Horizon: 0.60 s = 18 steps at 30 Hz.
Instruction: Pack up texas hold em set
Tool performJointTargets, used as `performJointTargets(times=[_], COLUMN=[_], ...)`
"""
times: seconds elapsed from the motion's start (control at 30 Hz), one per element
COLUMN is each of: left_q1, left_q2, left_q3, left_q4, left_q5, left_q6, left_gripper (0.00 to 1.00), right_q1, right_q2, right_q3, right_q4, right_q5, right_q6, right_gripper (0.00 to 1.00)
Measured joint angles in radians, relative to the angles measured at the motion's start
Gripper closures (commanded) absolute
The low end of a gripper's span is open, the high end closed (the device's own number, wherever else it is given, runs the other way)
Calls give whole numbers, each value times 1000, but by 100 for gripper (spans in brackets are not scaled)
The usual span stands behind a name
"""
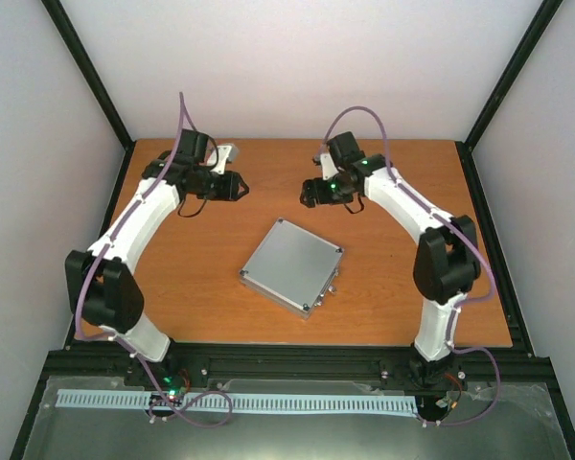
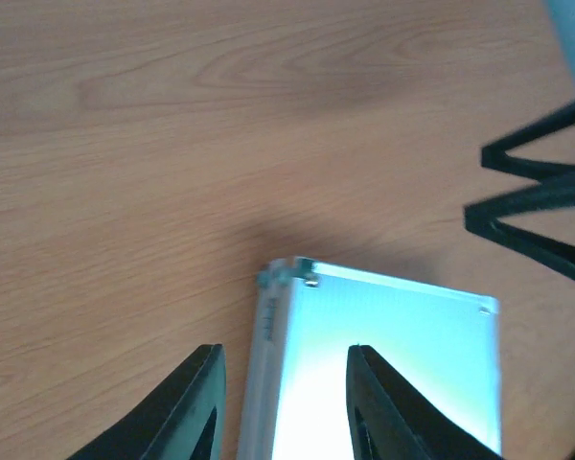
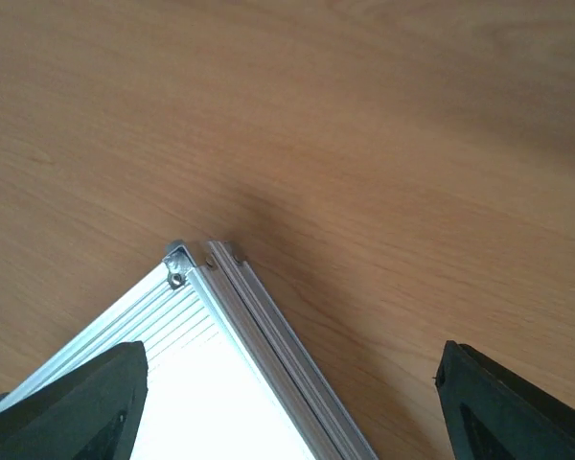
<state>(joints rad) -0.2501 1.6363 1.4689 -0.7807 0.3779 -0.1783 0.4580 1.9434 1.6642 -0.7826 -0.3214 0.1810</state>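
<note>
The texas hold em set shows only as a small silver aluminium case (image 1: 290, 265), lid closed, lying flat and turned diagonally in the middle of the wooden table (image 1: 402, 287). Whatever is inside is hidden. My left gripper (image 1: 236, 187) hovers behind the case's far-left side, off the table. In the left wrist view the gripper (image 2: 283, 355) is partly open and empty, with a case (image 2: 393, 335) corner below it. My right gripper (image 1: 311, 195) hovers behind the far corner. In the right wrist view this gripper (image 3: 287, 364) stands wide open over a case (image 3: 206, 402) corner, holding nothing.
The case's latches (image 1: 333, 285) face the near right. Black frame posts (image 1: 86, 67) run along the table's sides. In the left wrist view the right arm's black fingers (image 2: 537, 201) reach in from the right edge.
</note>
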Motion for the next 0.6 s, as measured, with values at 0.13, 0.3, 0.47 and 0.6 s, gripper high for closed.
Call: performJointTargets(times=[0.13, 0.3, 0.47, 0.6], left_q1=[-47, -160, -216, -237], left_q2=[-66, -88, -83, -79], left_q3=[0, -74, -130, -141], left_q4=[-7, -2, -2, 22], left_q5=[91, 173, 198, 201], left_q6=[26, 51, 51, 51], left_gripper=[71, 94, 99, 99], right_q1=[0, 0, -5, -13], right_q2=[-134, -285, -452, -579], right_q3=[-80, -351, -637, -784], right_q4=[1, 1, 16, 67], right_q5=[80, 80, 26, -37], right_q6=[28, 91, 170, 240], right_gripper=[16, 18, 19, 20])
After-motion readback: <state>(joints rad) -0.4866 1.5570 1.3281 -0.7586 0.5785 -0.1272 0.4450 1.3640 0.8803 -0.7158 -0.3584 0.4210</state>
